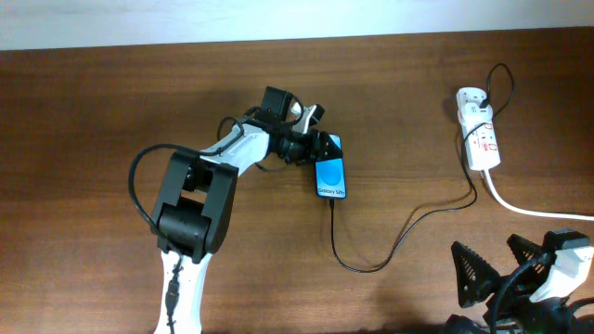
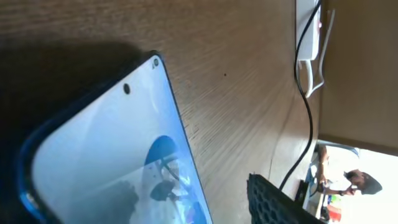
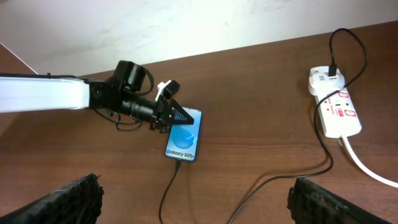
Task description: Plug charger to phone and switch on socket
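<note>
The phone (image 1: 330,176) lies flat on the table, blue screen up, "Galaxy" text at its near end. The black charger cable (image 1: 408,221) runs from the white adapter on the socket (image 1: 480,139) to the phone, and its tip sits in the phone's near end (image 3: 179,164). My left gripper (image 1: 318,147) is low over the phone's far end. In the left wrist view the phone (image 2: 118,162) takes up the left part of the frame, and one finger (image 2: 273,202) stands clear of its edge. My right gripper (image 1: 501,274) is open and empty near the front right edge.
The thick white cord (image 1: 529,209) runs from the socket off the right edge. The socket also shows in the right wrist view (image 3: 339,112) and in the left wrist view (image 2: 308,31). The cable loops over the table between the phone and the socket.
</note>
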Robot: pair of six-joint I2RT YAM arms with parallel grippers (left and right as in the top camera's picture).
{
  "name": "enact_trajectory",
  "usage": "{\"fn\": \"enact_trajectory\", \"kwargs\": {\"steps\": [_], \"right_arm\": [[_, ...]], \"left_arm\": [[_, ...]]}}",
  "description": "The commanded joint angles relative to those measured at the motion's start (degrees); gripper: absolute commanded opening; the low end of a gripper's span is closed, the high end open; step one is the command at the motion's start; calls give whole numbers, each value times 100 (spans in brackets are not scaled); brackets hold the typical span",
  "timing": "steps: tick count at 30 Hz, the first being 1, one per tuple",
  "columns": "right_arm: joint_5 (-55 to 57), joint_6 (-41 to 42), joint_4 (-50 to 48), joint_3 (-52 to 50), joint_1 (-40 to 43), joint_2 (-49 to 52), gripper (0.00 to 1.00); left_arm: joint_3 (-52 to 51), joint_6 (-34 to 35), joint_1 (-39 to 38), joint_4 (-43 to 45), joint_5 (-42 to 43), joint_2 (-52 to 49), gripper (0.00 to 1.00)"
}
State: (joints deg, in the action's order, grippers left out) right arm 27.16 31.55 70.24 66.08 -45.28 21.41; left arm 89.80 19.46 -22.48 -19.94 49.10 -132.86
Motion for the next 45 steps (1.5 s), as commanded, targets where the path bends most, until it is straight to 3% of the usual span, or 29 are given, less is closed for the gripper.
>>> {"fn": "enact_trajectory", "kwargs": {"steps": [1,5,7,11,14,19,23,28,34,39,42,45], "right_arm": [[96,50,-13,-101,31,-11,99],[98,125,-85,-291,31,-11,99],[118,221,-101,-299,31,-11,99],[164,223,-166,-299,31,-11,99],[164,223,-168,-299,31,-11,99],[472,245,-164,-378,31,-11,99],[723,1585,-168,-831,31,-11,99],[804,2935,-195,-1451,31,-11,99],[870,3394,-94,-1537,31,-2,99],[1580,3674,79,-1534,42,313,99],[1707,3866,94,-1480,201,848,98],[1641,3884,92,-1145,1014,1502,98]], "left_arm": [[-142,92,35,-256,-1069,-247,66],[-140,472,52,-498,-1447,-247,75],[-103,474,52,-688,-1545,-247,75],[343,343,50,-1742,-2520,-247,76],[348,245,50,-1725,-2518,-247,82],[348,229,50,-1993,-2785,-247,82],[350,92,52,-2199,-3119,-245,100],[595,59,52,-2621,-3442,-245,100],[1187,59,52,-3230,-3652,-245,100],[1600,59,94,-3735,-4221,-195,100],[1961,57,240,-4380,-4756,413,100],[1961,33,295,-4612,-5182,1578,100]]}}
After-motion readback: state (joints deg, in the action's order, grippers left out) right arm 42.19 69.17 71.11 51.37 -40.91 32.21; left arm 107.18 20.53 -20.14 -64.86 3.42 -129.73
